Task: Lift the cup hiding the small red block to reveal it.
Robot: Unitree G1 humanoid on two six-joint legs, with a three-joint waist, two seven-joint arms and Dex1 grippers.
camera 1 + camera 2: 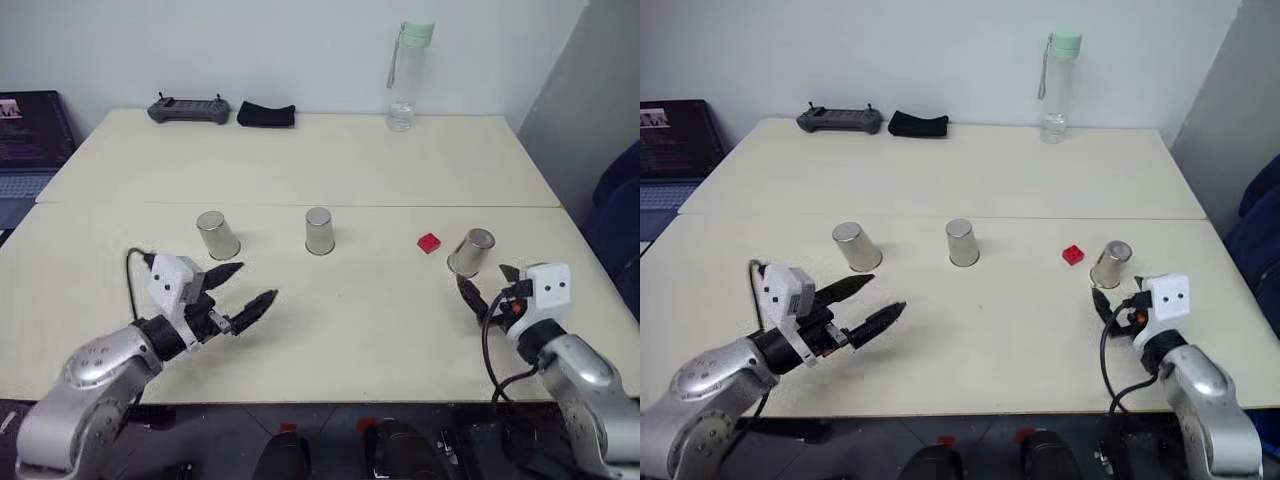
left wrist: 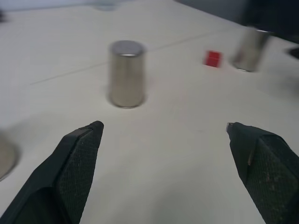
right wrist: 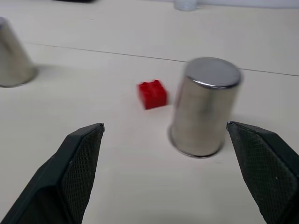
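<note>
As the red block (image 1: pixel 429 242) lies exposed beside the cup (image 1: pixel 471 252) — upside down (rim on table) — the task appears done; right gripper (image 1: pixel 490 288) fingers spread, empty.

- A pale cream, matt worktop (image 1: pixel 300 160) made of two rectangular tables pushed together, the seam between them a thin dark line running across its middle.
- A plain white wall (image 1: pixel 250 45) stands directly behind the worktop's far edge; a grey panel (image 1: pixel 570 90) angles in at the far right corner.
- A dark blue upholstered chair (image 1: pixel 618 215) sits beside the worktop's right edge.
- An open dark laptop (image 1: pixel 28 135) with a lit screen rests on a lower surface off the worktop's left side.
- Even, soft indoor light falls over the scene, casting faint shadows on the cream surface.
- Dark floor shows under the worktop's near edge.
</note>
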